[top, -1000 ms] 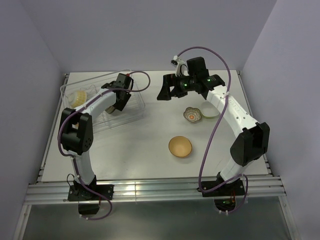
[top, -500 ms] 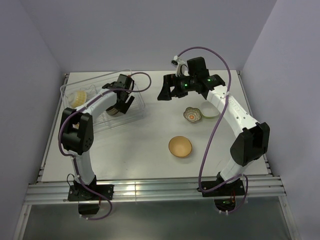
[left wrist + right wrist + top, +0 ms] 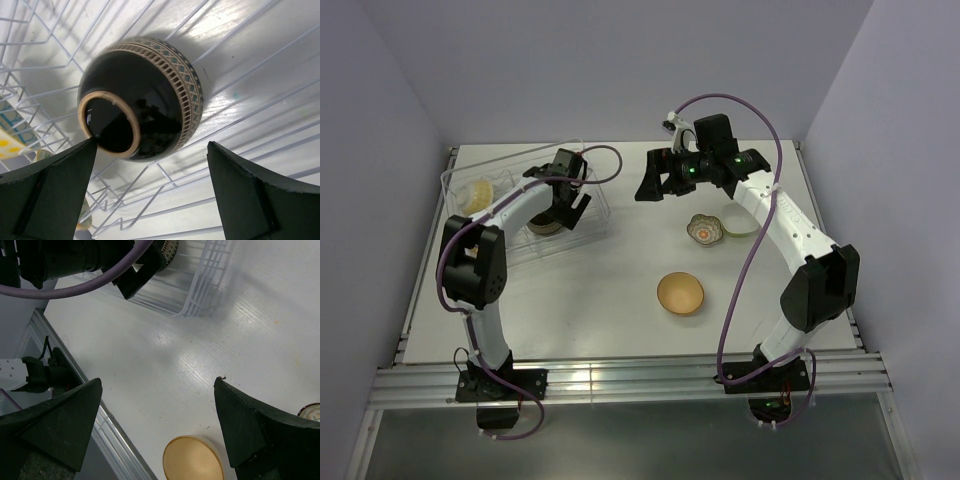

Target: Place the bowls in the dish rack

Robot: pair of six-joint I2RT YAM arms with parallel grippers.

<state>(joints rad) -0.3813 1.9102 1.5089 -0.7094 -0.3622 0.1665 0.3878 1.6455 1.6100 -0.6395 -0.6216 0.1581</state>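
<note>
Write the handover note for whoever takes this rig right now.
Left pincer: open, poised over the glossy dark brown bowl, not gripping it.
Right pincer: open and empty, above the white table.
Done: the dark brown bowl lies tipped in the clear wire dish rack. A pale yellow-patterned bowl sits at the rack's far left. Whether more bowls are in there cannot be told.
Left: the round tan-orange bowl, the small scalloped patterned bowl and the lime-green bowl beside it, all on the table.

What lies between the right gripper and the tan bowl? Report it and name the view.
Only bare table lies between the right gripper and the tan bowl. The top external and right wrist views both show it.
</note>
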